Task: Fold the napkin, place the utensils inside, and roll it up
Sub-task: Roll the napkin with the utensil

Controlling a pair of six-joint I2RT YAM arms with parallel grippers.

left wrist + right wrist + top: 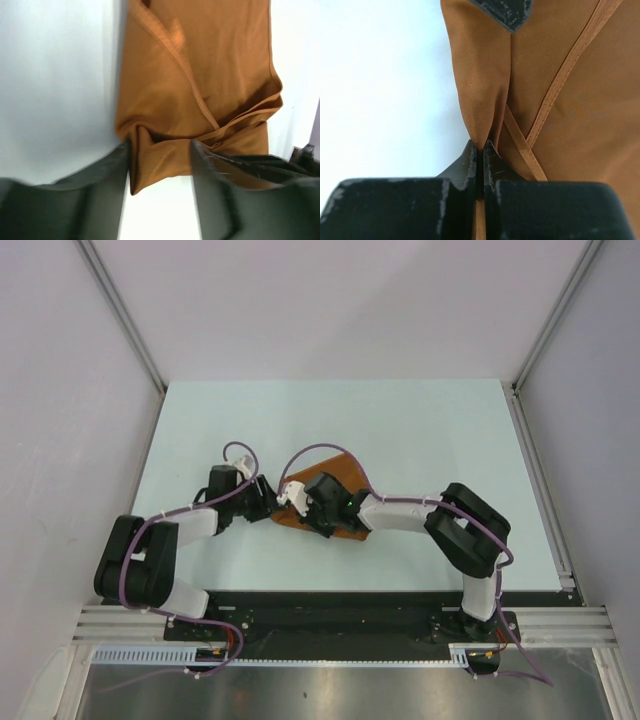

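The rust-brown napkin [345, 472] lies folded and bunched near the table's middle, mostly under my right wrist. My right gripper [298, 498] is shut on a raised fold at the napkin's left edge; in the right wrist view the jaws [480, 147] pinch the cloth [580, 100] tight. My left gripper [272, 502] sits just left of it, open. In the left wrist view its fingers [100, 195] straddle a pointed corner of the napkin [200, 75] without closing on it. The spoon is not visible in any view.
The pale table [420, 430] has grey walls at the left, right and back. A dark fingertip [505, 12] of the left gripper shows at the top of the right wrist view. A purple cable [330, 450] loops over the napkin.
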